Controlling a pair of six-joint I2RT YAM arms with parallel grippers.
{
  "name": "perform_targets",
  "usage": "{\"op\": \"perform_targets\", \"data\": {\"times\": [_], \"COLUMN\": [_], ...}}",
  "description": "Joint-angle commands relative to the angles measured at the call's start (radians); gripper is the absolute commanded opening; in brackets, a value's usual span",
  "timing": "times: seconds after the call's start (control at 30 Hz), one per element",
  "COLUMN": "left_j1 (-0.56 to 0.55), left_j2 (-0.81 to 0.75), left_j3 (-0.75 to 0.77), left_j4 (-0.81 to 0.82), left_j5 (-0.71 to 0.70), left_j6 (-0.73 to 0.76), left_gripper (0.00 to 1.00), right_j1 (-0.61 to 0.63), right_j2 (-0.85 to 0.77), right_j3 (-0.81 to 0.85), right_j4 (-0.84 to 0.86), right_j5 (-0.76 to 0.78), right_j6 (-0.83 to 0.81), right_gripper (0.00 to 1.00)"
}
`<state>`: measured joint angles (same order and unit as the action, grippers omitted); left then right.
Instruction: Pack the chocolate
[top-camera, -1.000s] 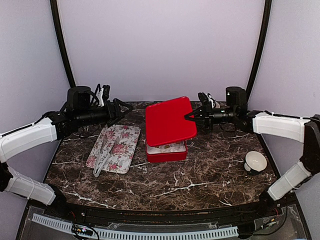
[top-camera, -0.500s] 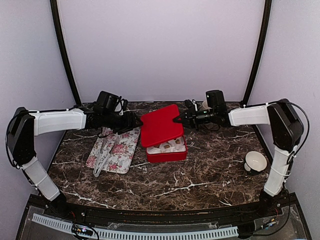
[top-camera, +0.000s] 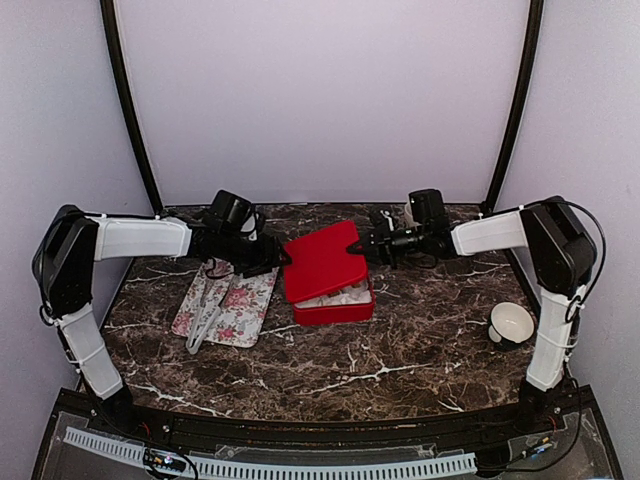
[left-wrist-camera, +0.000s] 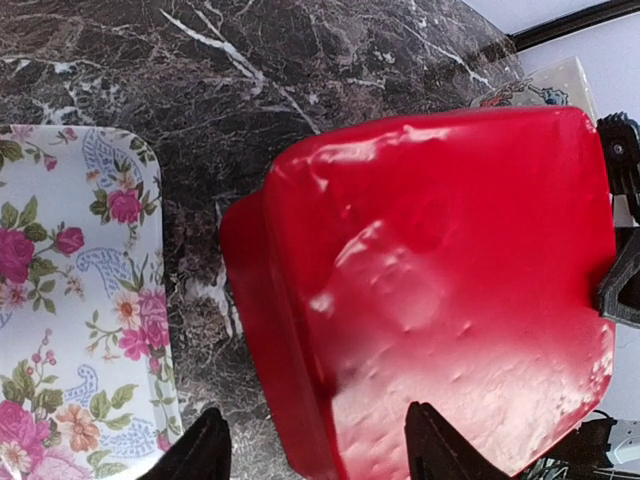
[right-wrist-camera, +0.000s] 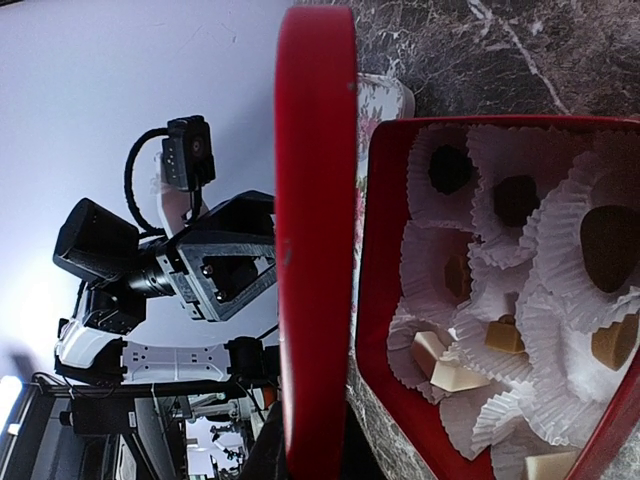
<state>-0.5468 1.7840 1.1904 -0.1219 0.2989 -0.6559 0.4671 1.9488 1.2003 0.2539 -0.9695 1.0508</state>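
Lid (top-camera: 322, 262) slanting over red box (top-camera: 335, 311) of chocolates (right-wrist-camera: 516, 198)
Pinched at right edge in closed right gripper (top-camera: 362, 243); left gripper (left-wrist-camera: 318, 432) straddling left edge, jaws apart.

You're in a robot lab cell, not a home or kitchen (quick pass). Two white-and-black arms, the left arm (top-camera: 130, 238) and the right arm (top-camera: 490, 232), rise from the near edge of a table (top-camera: 400, 350) with a dark marble-look top. A plain pale backdrop (top-camera: 320, 100) closes off the back and both sides, with curved black poles (top-camera: 125, 100) in the rear corners. A white slotted strip (top-camera: 300, 465) runs along the front edge. The household items are few: floral tray (top-camera: 245, 300), tongs, white cup (top-camera: 511, 322), red box (top-camera: 335, 312) and its lid (top-camera: 322, 262). In the right wrist view you see a small camera (right-wrist-camera: 188, 150) mounted on the opposite arm, with blurred room clutter beyond.
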Motion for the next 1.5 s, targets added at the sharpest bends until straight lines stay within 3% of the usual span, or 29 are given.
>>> {"op": "perform_targets", "data": {"times": [0.0, 0.2, 0.43, 0.6, 1.03, 1.3, 1.47], "left_j1": [0.004, 0.003, 0.004, 0.007, 0.007, -0.001, -0.002], "left_j2": [0.032, 0.061, -0.013, -0.053, 0.052, 0.136, 0.146], "left_j3": [0.030, 0.049, 0.027, 0.021, 0.028, 0.099, 0.105], "left_j4": [-0.017, -0.036, -0.025, -0.029, 0.016, -0.039, -0.052], "left_j5": [0.060, 0.066, 0.007, -0.015, 0.082, 0.108, 0.098], "left_j6": [0.032, 0.055, 0.051, 0.051, 0.032, 0.080, 0.088], "left_gripper": [0.59, 0.56, 0.58, 0.60, 0.60, 0.51, 0.40], "right_j1": [-0.018, -0.021, -0.002, 0.011, 0.001, -0.021, -0.030], "right_j2": [0.017, 0.021, 0.002, 0.006, 0.027, 0.043, 0.037], "right_j3": [0.003, -0.015, -0.020, -0.023, -0.088, -0.065, -0.019], "right_j4": [0.009, 0.025, 0.148, 0.133, 0.047, -0.022, -0.141], "right_j5": [-0.023, -0.034, -0.051, -0.034, 0.014, 0.025, 0.061], "right_j6": [-0.042, -0.037, 0.085, 0.084, -0.014, -0.069, -0.146], "right_gripper": [0.00, 0.00, 0.00, 0.00, 0.00, 0.00, 0.09]}}
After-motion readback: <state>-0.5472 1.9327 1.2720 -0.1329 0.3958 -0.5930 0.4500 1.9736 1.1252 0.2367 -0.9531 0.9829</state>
